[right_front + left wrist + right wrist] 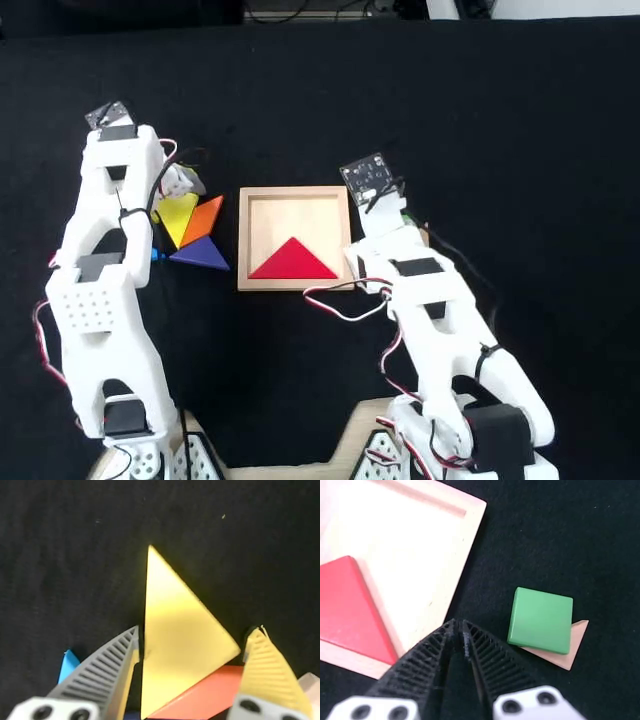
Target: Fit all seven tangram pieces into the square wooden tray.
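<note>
The square wooden tray (293,284) holds one red triangle (292,260) against its near wall. Left of the tray lie a yellow triangle (175,630), an orange piece (205,218), a purple triangle (200,255) and a sliver of a blue piece (70,662). My left gripper (195,634) is open, its fingers straddling the yellow triangle, which overlaps the orange piece (210,692). My right gripper (459,630) is shut on nothing, just above the tray's right wall (462,565). Beside it a green square (541,620) rests on a tan triangle (572,647).
Black cloth (500,120) covers the table. Both arm bases stand at the near edge, with loose wires (345,305) hanging in front of the tray. Bare cloth stretches behind the tray and to the far right.
</note>
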Action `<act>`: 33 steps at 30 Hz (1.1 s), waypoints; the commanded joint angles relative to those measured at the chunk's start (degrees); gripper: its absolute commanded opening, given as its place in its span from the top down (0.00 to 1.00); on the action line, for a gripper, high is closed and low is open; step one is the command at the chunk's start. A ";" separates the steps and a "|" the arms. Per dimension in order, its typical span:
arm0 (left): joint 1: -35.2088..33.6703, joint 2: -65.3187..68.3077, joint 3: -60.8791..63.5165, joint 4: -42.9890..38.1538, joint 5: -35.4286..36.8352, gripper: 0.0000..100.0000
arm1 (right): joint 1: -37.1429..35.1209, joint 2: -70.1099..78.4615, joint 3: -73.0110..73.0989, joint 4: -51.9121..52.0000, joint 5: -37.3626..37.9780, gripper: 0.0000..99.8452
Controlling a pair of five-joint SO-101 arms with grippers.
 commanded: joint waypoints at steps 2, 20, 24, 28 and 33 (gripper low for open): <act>-0.31 3.08 -8.75 5.01 -0.09 0.67 | -0.70 0.04 -0.13 -0.88 0.18 0.99; -0.04 18.37 -37.41 25.05 -7.12 0.70 | -0.79 0.04 -0.13 -0.88 3.25 0.99; 0.31 19.08 -39.43 25.41 -7.91 0.69 | -0.79 0.04 -0.04 -0.88 3.52 0.99; -0.04 20.57 -38.81 23.82 -11.16 0.69 | -0.79 0.13 -0.04 -0.88 3.60 0.99; -1.45 22.68 -39.25 22.42 -15.47 0.78 | -0.79 0.13 -0.04 -0.88 3.69 0.99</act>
